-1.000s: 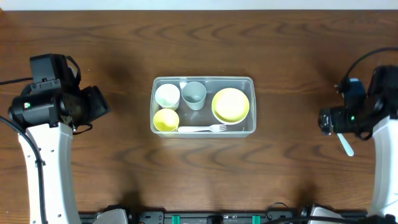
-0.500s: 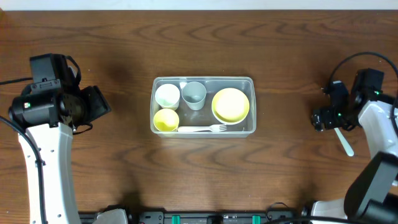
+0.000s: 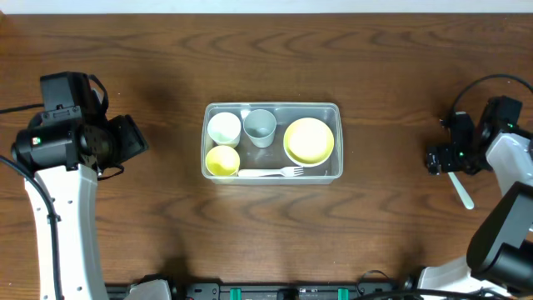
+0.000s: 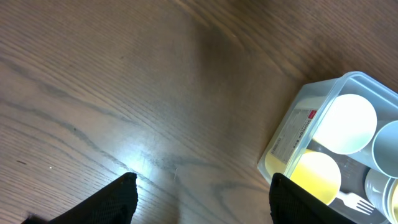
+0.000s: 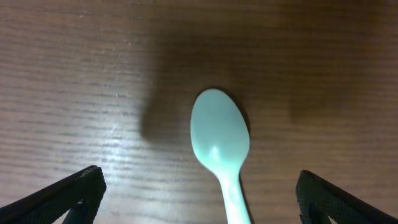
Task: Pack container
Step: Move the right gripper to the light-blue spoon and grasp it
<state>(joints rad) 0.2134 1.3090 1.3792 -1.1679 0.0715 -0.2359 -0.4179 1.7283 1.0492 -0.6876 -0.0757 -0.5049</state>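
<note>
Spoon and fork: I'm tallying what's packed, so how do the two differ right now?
The fork lies inside the container, along its near wall; the spoon lies out on the bare table, far to its right. The fork is white; the spoon is pale mint. The fork lies crosswise, the spoon slanted. Both lie flat, ungripped.
</note>
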